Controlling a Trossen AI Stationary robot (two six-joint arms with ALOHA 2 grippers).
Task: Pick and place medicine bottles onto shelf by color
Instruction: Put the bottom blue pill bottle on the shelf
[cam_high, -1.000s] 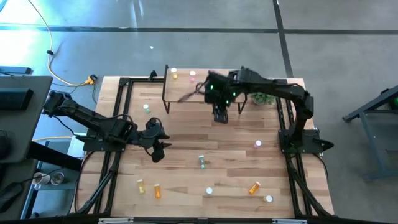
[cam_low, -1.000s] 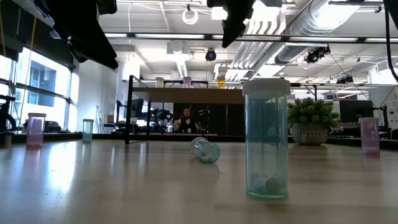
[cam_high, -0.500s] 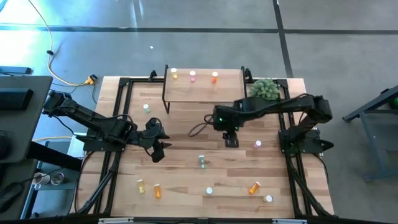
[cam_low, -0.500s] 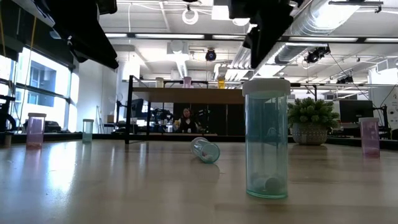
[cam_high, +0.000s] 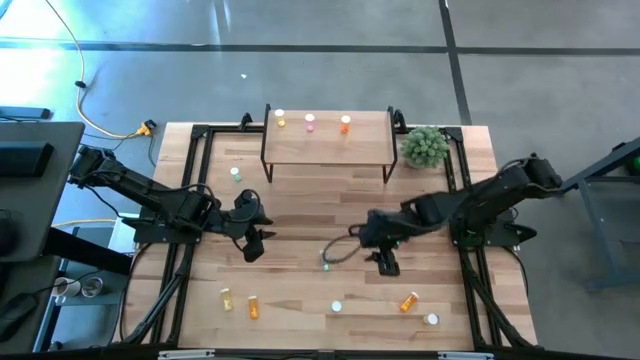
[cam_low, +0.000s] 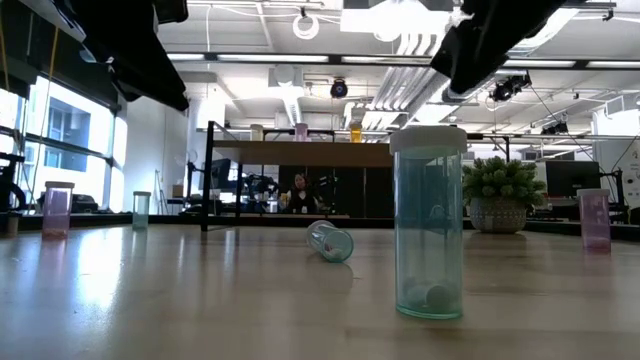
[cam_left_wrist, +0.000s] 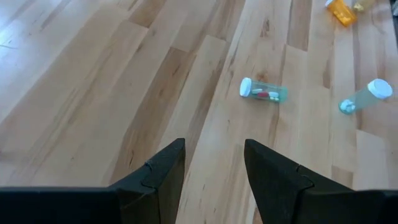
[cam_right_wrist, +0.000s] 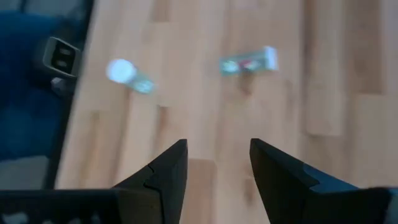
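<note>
Lying flat, green bottle (cam_high: 325, 260) — long axis toward shelf (cam_high: 327, 150), right end effector (cam_high: 385, 264) beside, parted, empty

The shelf (cam_high: 325, 140), a low light-wood board on thin black legs, stood at the far middle of the desk. Three white-capped medicine bottles stood upright in a row along its far edge: a yellow bottle (cam_high: 280, 117) on the left, a pink bottle (cam_high: 310, 121) in the middle and an orange bottle (cam_high: 345, 123) on the right. Near the desk's centre a green bottle (cam_high: 325, 260) lay on its side. Another green bottle (cam_high: 336, 306) stood upright near the front edge, and an orange one (cam_high: 409, 300) lay tilted to its right.
</note>
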